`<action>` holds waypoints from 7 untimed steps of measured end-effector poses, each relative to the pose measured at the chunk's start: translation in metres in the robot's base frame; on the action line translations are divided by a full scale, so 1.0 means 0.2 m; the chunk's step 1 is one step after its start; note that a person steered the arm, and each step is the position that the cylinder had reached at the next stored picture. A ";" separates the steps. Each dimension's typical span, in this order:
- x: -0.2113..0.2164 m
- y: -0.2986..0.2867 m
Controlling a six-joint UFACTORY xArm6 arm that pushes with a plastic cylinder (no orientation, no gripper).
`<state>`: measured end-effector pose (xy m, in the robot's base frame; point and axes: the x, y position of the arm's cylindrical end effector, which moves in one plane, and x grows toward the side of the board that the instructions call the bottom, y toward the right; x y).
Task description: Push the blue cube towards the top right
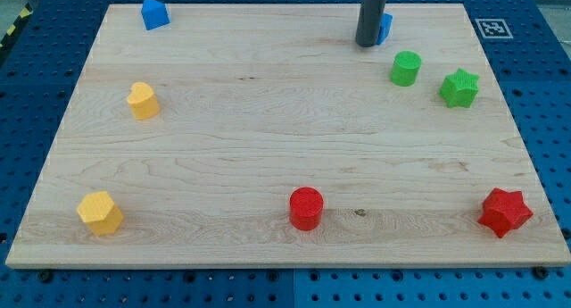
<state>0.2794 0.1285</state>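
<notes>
The blue cube [385, 27] sits near the view's top, right of centre, mostly hidden behind my dark rod; only its right edge shows. My tip [366, 44] rests on the board right against the cube's left side, slightly below it. A second blue block [154, 13], with a peaked top, sits at the view's top left.
A green cylinder [405, 68] and a green star [459, 87] lie below and right of the cube. A yellow block [143, 100] is at the left, a yellow hexagon [100, 212] bottom left, a red cylinder [306, 208] bottom centre, a red star [505, 212] bottom right. The wooden board's [268, 120] top edge is close above the cube.
</notes>
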 end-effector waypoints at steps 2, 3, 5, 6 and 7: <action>-0.19 0.07; -0.20 0.07; -0.32 -0.07; -0.36 -0.07; -0.36 -0.02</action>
<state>0.2077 0.1247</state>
